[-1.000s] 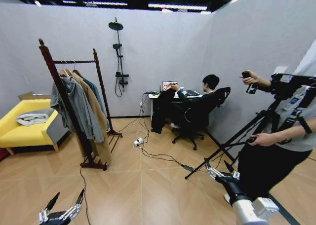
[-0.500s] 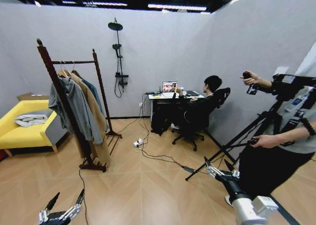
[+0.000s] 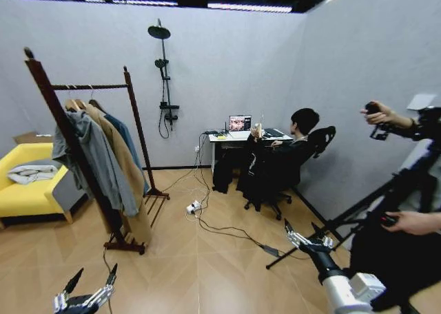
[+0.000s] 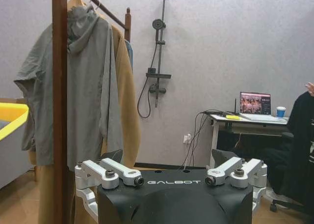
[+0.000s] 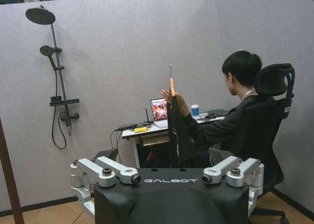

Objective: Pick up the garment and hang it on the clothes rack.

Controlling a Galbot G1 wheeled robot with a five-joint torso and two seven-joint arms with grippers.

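The clothes rack (image 3: 83,149) stood at the left of the room on the wooden floor, its dark posts and rail carrying a grey hoodie (image 3: 93,159), a tan coat (image 3: 124,169) and a blue coat (image 3: 131,138) on hangers; in the left wrist view its near post (image 4: 59,106) rose close in front of the camera with the hoodie beside it. A yellow sofa (image 3: 24,193) sat against the wall to the left of the rack, with a pale cloth lying on its seat. A shower fixture (image 3: 163,80) hung on the back wall between the rack and a desk (image 3: 238,138) bearing an open laptop (image 3: 239,123). By the desk a seated person held up the garment (image 5: 177,133), black and hanging from a wooden hanger whose metal hook pointed upward, well apart from the rack and from both arms. The right gripper (image 3: 304,238) was low at the right of the head view, its fingers spread apart and holding nothing. The left gripper (image 3: 91,281) was low at the left, near the bottom edge, fingers likewise spread wide and empty.
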